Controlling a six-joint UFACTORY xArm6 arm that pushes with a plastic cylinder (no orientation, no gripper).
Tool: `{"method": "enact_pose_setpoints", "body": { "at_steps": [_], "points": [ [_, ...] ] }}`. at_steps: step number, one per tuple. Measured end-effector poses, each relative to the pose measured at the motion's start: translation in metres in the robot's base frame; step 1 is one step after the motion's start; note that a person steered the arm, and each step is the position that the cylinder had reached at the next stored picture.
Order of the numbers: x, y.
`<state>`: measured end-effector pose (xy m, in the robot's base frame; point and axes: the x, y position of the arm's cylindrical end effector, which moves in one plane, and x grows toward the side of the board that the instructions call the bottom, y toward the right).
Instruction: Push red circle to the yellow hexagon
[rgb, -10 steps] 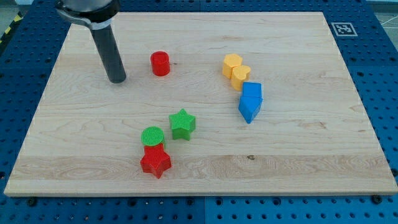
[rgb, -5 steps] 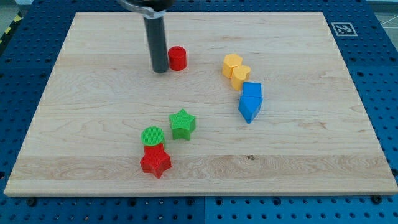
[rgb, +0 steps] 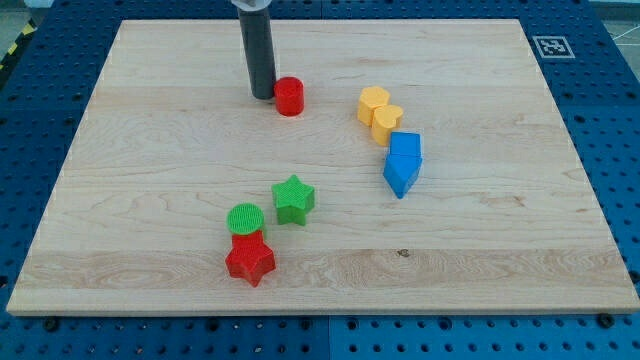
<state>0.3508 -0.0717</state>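
The red circle (rgb: 290, 97) is a short red cylinder on the wooden board, in the upper middle of the view. My tip (rgb: 264, 96) stands right at its left side, touching or nearly touching it. The yellow hexagon (rgb: 373, 102) lies to the right of the red circle, with a gap of bare board between them. A second yellow block (rgb: 387, 122) sits against the hexagon's lower right.
Two blue blocks (rgb: 404, 163) lie just below the yellow pair. A green star (rgb: 293, 199), a green circle (rgb: 245, 219) and a red star (rgb: 250, 259) sit in the lower middle. The wooden board (rgb: 520, 250) rests on a blue perforated table.
My tip moved right from the board's upper left to the red circle's left side. The red circle slid right, toward the yellow hexagon. The other blocks stayed put.
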Motion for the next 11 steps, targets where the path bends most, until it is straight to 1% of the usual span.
{"method": "enact_pose_setpoints", "body": {
  "at_steps": [1, 2, 3, 4, 6, 11],
  "points": [
    [0.009, 0.025],
    [0.009, 0.036],
    [0.009, 0.012],
    [0.016, 0.002],
    [0.017, 0.033],
    [0.017, 0.063]
  ]
}}
